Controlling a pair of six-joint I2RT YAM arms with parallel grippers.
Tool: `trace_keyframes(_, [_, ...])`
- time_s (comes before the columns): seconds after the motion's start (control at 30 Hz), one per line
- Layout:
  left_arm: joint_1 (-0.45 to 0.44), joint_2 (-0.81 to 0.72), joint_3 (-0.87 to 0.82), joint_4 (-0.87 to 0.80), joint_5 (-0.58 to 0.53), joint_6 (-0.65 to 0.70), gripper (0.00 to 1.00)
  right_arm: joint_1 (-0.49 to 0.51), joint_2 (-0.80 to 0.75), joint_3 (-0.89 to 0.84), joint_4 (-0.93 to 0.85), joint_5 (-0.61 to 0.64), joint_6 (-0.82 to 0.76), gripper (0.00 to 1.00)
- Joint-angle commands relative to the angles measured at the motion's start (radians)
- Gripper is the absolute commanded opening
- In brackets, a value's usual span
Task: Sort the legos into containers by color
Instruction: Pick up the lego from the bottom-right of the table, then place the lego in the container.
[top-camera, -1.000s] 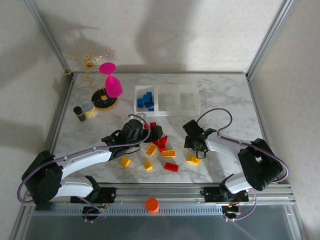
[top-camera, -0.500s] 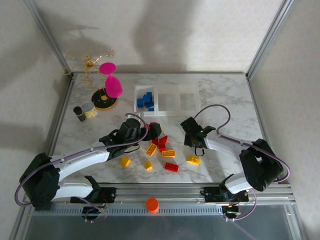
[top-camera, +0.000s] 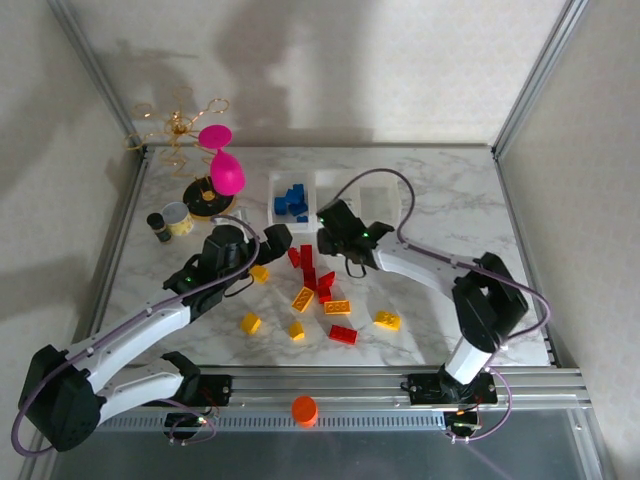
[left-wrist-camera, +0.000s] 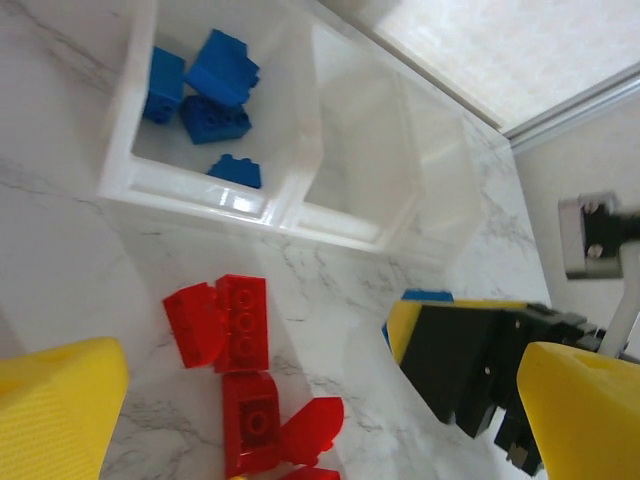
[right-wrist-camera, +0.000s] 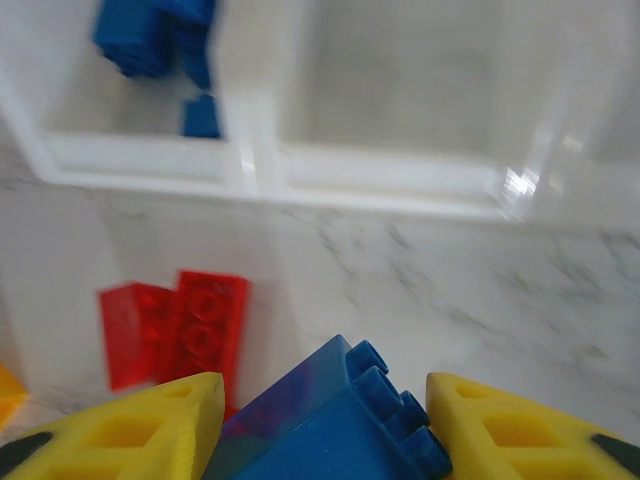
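Snugly, a blue lego (right-wrist-camera: 335, 415) sits wedged between fingers (right-wrist-camera: 130, 435) of the right pincer (right-wrist-camera: 325, 435).

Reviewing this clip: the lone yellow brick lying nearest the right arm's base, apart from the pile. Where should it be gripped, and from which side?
Take the yellow brick from straight above, pinching across its two longer side walls. It lies low on the marble table with bare space all round and no other brick touching it, so a top-down approach likely meets nothing in the way.

Red, yellow legos (left-wrist-camera: 243, 322); blue lego (right-wrist-camera: 330, 430); whitish containers (left-wrist-camera: 290, 205); marbled table (top-camera: 440, 190).
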Motion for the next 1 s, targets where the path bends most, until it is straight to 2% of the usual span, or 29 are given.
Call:
trace_keyframes(0.0, [0.036,-0.023,0.01,-0.083,-0.017,0.025,1.0,0.009,0.083,0.108,0.089,-0.014,-0.084,0.5])
trace_keyframes(0.2, [0.109,-0.05,-0.011,-0.094,0.01,0.028,1.0,0.007,0.294,0.356,0.111,0.006,-0.168,0.51])
trace_keyframes(0.47, [0.173,-0.05,-0.019,-0.079,0.033,0.012,1.0,-0.029,0.5,0.6,0.11,0.006,-0.208,0.54])
trace_keyframes(0.6, [0.184,-0.044,-0.008,-0.076,0.036,0.01,1.0,-0.038,0.573,0.716,0.074,0.014,-0.243,0.63])
trace_keyframes(0.73, [0.191,-0.047,-0.009,-0.069,0.034,0.011,1.0,-0.041,0.578,0.743,0.072,0.005,-0.263,0.69])
trace_keyframes(0.83, [0.193,-0.049,-0.001,-0.065,0.039,-0.004,1.0,-0.042,0.542,0.736,0.04,0.002,-0.26,0.7])
trace_keyframes(0.97, [0.193,-0.06,-0.009,-0.051,0.049,-0.008,1.0,-0.042,0.407,0.582,0.08,-0.042,-0.235,0.71])
